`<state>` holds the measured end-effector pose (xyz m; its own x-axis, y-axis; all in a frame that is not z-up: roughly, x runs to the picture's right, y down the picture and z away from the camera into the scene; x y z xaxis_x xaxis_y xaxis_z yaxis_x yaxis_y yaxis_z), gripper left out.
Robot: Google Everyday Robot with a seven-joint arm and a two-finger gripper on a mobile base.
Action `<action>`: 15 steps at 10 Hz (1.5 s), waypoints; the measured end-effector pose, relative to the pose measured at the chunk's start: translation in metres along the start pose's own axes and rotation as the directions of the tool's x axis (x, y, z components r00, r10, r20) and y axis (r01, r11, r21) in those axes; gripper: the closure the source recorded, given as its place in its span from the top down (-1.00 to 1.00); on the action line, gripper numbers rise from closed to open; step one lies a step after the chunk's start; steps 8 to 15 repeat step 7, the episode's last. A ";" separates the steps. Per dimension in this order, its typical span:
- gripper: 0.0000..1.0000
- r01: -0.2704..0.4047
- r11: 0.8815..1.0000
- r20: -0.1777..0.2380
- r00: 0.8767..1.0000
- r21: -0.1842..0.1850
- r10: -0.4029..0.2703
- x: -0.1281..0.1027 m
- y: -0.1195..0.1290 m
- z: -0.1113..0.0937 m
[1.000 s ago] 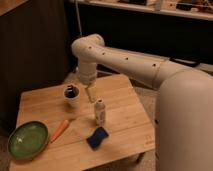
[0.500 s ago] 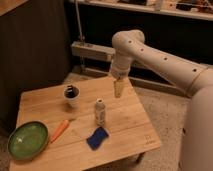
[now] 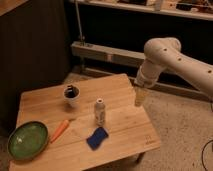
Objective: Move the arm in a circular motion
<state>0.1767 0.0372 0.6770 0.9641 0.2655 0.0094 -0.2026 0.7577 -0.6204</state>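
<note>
Pale wood, plank-grained, makes up the one desk, and its near left corner runs out of the bottom of the camera view. Five loose things lie on it, one of each kind. Counting from the left of the bottle, which stands upright near the middle of the desk: a green bowl sits far to the bottle's left near the desk's left front corner, an orange carrot lies slanted between the bowl and the bottle, and a white cup with something dark inside stands behind and left of the bottle; what the dark content is cannot be made out. A blue sponge lies just in front of the bottle. The bottle is whitish, and any label on it is too blurred to read; no writing or brand can be read anywhere.

Right of the bottle, the arm, white and thick with small dark holes, comes in from the right edge, where most of it is cut off, bends at a rounded joint and points down. Its yellowish-tan claw hangs at the desk's right edge, well apart from the bottle. Whether the claw is spread or closed cannot be told.
</note>
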 end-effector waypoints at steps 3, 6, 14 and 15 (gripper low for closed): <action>0.60 -0.071 0.996 -0.019 0.997 -0.051 0.070 0.025 0.079 0.001; 0.60 -0.057 0.995 -0.017 0.998 -0.085 0.056 0.008 0.140 0.012; 0.60 -0.033 0.995 -0.007 0.999 -0.093 0.032 -0.004 0.152 0.016; 0.60 -0.033 0.995 -0.007 0.999 -0.093 0.032 -0.004 0.152 0.016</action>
